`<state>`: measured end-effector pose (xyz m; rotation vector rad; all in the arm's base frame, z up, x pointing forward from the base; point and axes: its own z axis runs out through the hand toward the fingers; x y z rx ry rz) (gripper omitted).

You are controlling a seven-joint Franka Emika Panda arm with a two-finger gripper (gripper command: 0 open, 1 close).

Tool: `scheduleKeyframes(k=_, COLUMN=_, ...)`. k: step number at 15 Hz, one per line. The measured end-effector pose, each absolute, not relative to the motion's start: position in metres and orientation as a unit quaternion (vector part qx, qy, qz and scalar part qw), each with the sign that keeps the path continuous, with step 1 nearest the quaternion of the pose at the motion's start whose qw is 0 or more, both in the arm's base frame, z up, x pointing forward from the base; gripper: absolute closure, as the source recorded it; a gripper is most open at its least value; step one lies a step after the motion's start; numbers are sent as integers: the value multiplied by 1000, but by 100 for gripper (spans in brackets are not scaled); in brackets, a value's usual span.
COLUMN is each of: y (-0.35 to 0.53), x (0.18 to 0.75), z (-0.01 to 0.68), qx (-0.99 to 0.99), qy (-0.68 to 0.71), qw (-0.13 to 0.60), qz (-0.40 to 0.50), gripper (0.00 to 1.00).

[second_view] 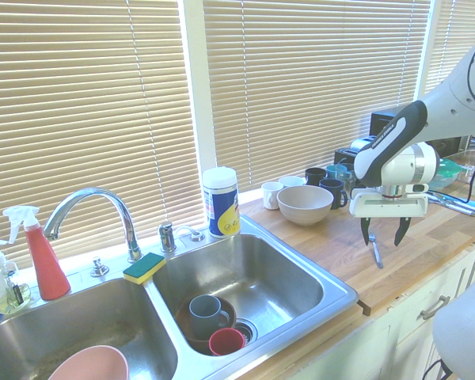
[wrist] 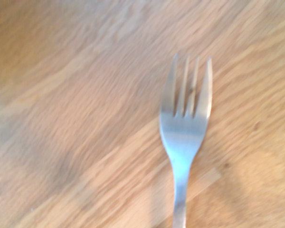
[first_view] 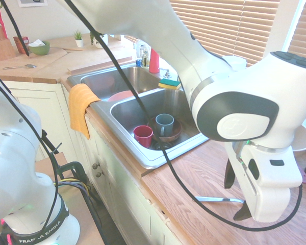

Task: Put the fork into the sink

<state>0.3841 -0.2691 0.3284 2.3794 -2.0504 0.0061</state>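
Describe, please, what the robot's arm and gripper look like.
The arm is glossy white with rounded joints, dark grey oval panels, a black cable alongside and white "FRANKA EMIKA" lettering near its base. The gripper has a white, blocky body and two black, tapering fingers.

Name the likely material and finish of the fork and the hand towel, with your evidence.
Fork: probably stainless steel, smooth; it reflects bluish-white highlights.

Orange towel: apparently soft woven cloth, matte; it drapes in folds over the edge.

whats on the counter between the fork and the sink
Just bare wood countertop: the first exterior view shows nothing standing between the handle end of the fork and the rim of the sink.
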Motion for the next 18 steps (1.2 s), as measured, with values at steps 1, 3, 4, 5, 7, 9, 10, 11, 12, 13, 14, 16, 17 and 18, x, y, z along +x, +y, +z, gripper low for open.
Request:
scheduleKeyframes(k=1, y=-268, x=383, z=326, qx=759, qy=-651, qw=0, qz=3, gripper=100)
scheduleKeyframes(k=3, y=-265, x=384, z=325, qx=762, qy=-648, qw=-3, qz=4, gripper=100)
scheduleKeyframes(k=4, y=-265, x=385, z=325, qx=763, qy=-647, qw=-3, qz=6, gripper=100)
scheduleKeyframes(k=5, y=-264, x=385, z=325, qx=763, qy=-646, qw=-4, qz=10, gripper=100)
scheduleKeyframes(k=7, y=-265, x=386, z=325, qx=764, qy=-645, qw=-5, qz=16, gripper=100)
scheduleKeyframes(k=9, y=-264, x=385, z=322, qx=766, qy=-642, qw=-6, qz=20, gripper=100)
scheduleKeyframes(k=10, y=-263, x=384, z=320, qx=767, qy=-641, qw=-6, qz=21, gripper=100)
scheduleKeyframes(k=11, y=-262, x=383, z=319, qx=767, qy=-641, qw=-7, qz=23, gripper=100)
scheduleKeyframes(k=12, y=-262, x=383, z=319, qx=768, qy=-640, qw=-7, qz=25, gripper=100)
scheduleKeyframes(k=13, y=-261, x=385, z=319, qx=770, qy=-638, qw=-7, qz=27, gripper=100)
scheduleKeyframes(k=14, y=-260, x=386, z=320, qx=772, qy=-635, qw=-7, qz=29, gripper=100)
scheduleKeyframes(k=16, y=-260, x=386, z=320, qx=776, qy=-630, qw=-8, qz=32, gripper=100)
scheduleKeyframes(k=17, y=-261, x=385, z=320, qx=777, qy=-629, qw=-8, qz=32, gripper=100)
scheduleKeyframes(k=18, y=-263, x=384, z=320, qx=778, qy=-628, qw=-8, qz=33, gripper=100)
